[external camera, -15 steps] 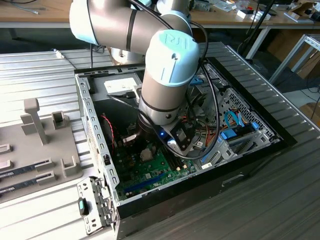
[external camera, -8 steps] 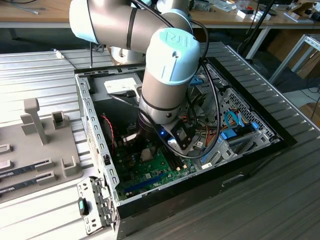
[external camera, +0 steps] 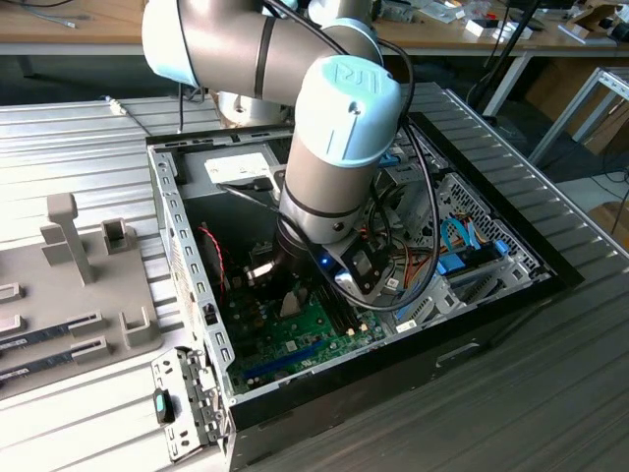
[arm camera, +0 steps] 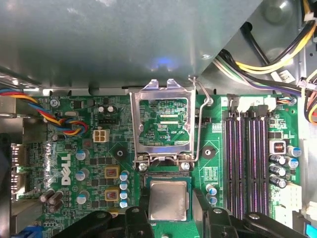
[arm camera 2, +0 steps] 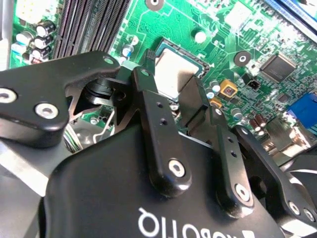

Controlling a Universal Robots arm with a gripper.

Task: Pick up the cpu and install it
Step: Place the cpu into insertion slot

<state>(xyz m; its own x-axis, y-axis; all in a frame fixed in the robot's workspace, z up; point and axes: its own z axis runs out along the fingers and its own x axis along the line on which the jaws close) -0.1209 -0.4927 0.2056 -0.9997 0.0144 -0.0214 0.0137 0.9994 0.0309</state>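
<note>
One square cpu [arm camera: 169, 200], plain silver-grey top, apparently in its socket [arm camera: 166, 175]

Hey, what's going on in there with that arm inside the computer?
A robot arm reaches into an open computer case. Its end effector sits right over the cpu, which is at the socket. The socket frame stands flipped open beside it. The cpu is still gripped, not yet let go.
</note>
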